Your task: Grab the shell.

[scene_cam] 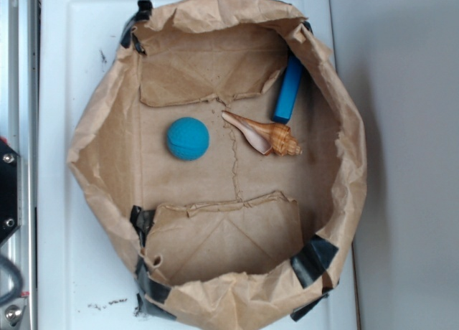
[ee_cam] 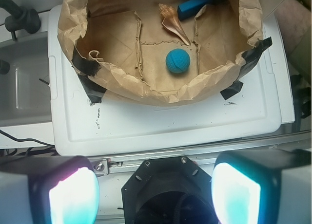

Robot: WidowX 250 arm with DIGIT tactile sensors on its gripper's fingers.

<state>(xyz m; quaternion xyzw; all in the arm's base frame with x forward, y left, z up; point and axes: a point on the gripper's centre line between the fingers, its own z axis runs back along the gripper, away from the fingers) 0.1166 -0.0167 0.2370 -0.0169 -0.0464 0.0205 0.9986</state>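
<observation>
The shell [scene_cam: 263, 133] is tan-orange with brown stripes and lies on the floor of a brown paper bin [scene_cam: 100, 151], its pointed tail toward the upper left. In the wrist view the shell [ee_cam: 171, 22] lies far ahead, near the bin's back. My gripper [ee_cam: 155, 195] hangs well back from the bin, above the robot's black base, jaws wide apart with nothing between the glowing pads [ee_cam: 73, 197]. The exterior view does not show the gripper.
A teal-blue ball [scene_cam: 188, 138] sits left of the shell, a blue block [scene_cam: 288, 89] leans against the bin wall just above it. The bin stands on a white board [scene_cam: 61, 50]. A metal rail [scene_cam: 18, 72] runs along the left edge.
</observation>
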